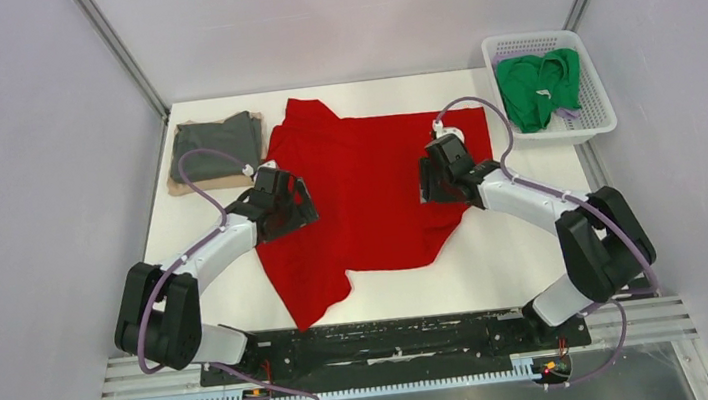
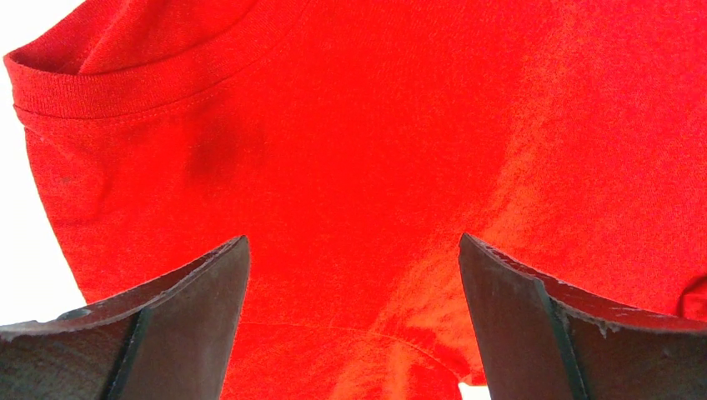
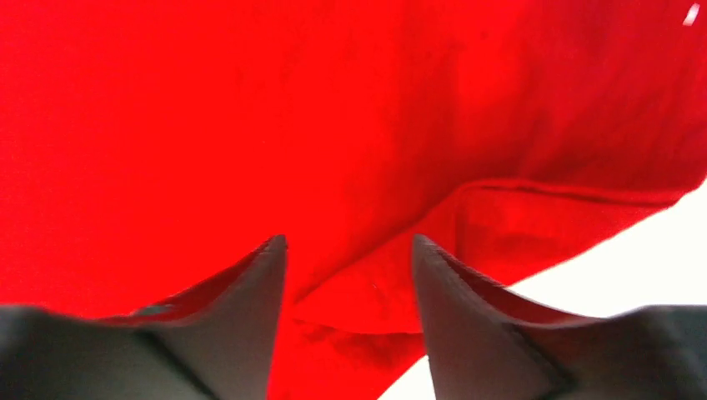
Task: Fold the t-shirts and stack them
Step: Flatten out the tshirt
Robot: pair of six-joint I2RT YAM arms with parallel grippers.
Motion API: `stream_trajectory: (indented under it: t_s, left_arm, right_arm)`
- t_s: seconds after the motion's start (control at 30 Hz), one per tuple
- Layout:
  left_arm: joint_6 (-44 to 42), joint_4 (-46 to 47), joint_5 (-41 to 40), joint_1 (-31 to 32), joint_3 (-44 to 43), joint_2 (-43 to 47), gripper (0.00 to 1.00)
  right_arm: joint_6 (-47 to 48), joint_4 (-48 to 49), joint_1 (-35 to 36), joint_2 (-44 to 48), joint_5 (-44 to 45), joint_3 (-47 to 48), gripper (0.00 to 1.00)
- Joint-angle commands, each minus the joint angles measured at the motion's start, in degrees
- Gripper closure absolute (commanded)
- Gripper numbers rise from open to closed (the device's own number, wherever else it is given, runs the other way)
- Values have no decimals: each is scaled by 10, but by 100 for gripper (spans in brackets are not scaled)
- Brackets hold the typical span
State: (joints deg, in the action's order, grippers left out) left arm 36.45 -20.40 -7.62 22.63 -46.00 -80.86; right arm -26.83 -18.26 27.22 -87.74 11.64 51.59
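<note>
A white tabletop [image 1: 528, 261] fills the middle of the top view, boxed in by pale lavender-grey wall panels [image 1: 22, 147] at left, right and top. Aluminium posts [image 1: 122, 50] slant at the upper corners. A black plate [image 1: 396, 341] and a slotted aluminium rail [image 1: 401, 383] cross the bottom. The light is even.

Tan shirt [image 1: 175, 188]: mostly hidden under grey shirt [image 1: 213, 144] (only an edge shows). Red shirt [image 1: 369, 193]: cut off by edges of both wrist views. Green shirt [image 1: 536, 87]: bunched, outline cannot be told.

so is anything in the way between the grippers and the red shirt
Nothing visible. The left gripper and right gripper are open directly over the red t-shirt, with only its cloth showing between their fingers.
</note>
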Motion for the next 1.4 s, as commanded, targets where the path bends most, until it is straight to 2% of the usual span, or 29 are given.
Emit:
stream_trajectory:
  t_s: [0.0, 0.03, 0.13, 0.23, 0.43, 0.53, 0.73, 0.9, 0.97, 1.03, 1.13, 1.3, 1.37]
  left_arm:
    - [19, 15, -13, 2, -1, 5, 0]
    - [19, 16, -13, 2, 0, 4, 0]
    - [20, 19, -10, 2, -1, -3, 0]
    - [21, 24, -1, 2, -2, -13, 0]
    - [22, 26, 0, 2, -3, -21, 0]
    - [23, 26, 1, 1, -3, -24, 0]
    - [25, 24, -2, 2, -2, -23, 0]
    - [26, 23, -4, 2, -1, -22, 0]
    - [26, 23, -4, 1, -1, -22, 0]
    - [27, 23, -4, 2, -2, -23, 0]
    - [27, 23, -6, 2, -2, -26, 0]
    - [27, 20, -7, 2, -3, -27, 0]
    - [27, 19, -8, 2, -4, -27, 0]
  right_arm:
    - [36, 29, 5, 26, 28, 24, 28]
    - [44, 32, 5, 41, 36, 15, 22]
    - [64, 38, 4, 83, 63, -24, 16]
    - [65, 36, 2, 108, 66, -61, 17]
    - [65, 54, -4, 119, 24, -116, 25]
    - [67, 73, -4, 106, -15, -122, 33]
    - [61, 72, -3, 87, -21, -120, 53]
    - [53, 55, -4, 84, -18, -127, 56]
    - [49, 54, -4, 90, -24, -133, 66]
    - [49, 51, -4, 100, -22, -137, 83]
    - [52, 39, -4, 115, -4, -137, 100]
    - [65, -9, -4, 140, 28, -128, 100]
    - [84, -65, -4, 147, 56, -111, 100]
